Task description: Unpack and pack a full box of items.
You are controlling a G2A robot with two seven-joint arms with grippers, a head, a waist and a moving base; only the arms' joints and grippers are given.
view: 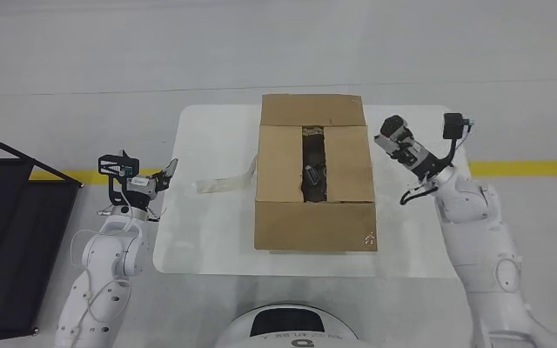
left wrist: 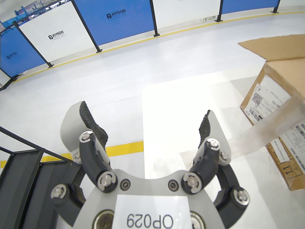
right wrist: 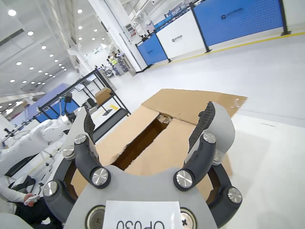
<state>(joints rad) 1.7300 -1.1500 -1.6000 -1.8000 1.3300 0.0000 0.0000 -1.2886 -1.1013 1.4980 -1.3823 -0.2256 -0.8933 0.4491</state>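
Left arm (view: 104, 261) white and rounded, right arm (view: 474, 217) the same. Left pincer (left wrist: 145, 107): pale grey fingers (left wrist: 70, 123), black ribbed pads (left wrist: 94, 123), dark curved links (left wrist: 90, 153) pinned with silver screws (left wrist: 107, 179), white printed label (left wrist: 150, 205) on its base. Right pincer (right wrist: 147, 107): identical build, label with a different number.

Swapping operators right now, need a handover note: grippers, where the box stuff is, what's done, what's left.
Grippers: left gripper is open and empty, by the left edge of the table. The right gripper is open and empty, just off the right side of the box.
Box: mid-table. The far flap is folded out; the two long flaps lie nearly flat, with dark items showing between them.
Tape strip: trails from the box's left side across the table toward the left gripper.
Done: seam untaped.
Left: open the flaps, unpack, repack.
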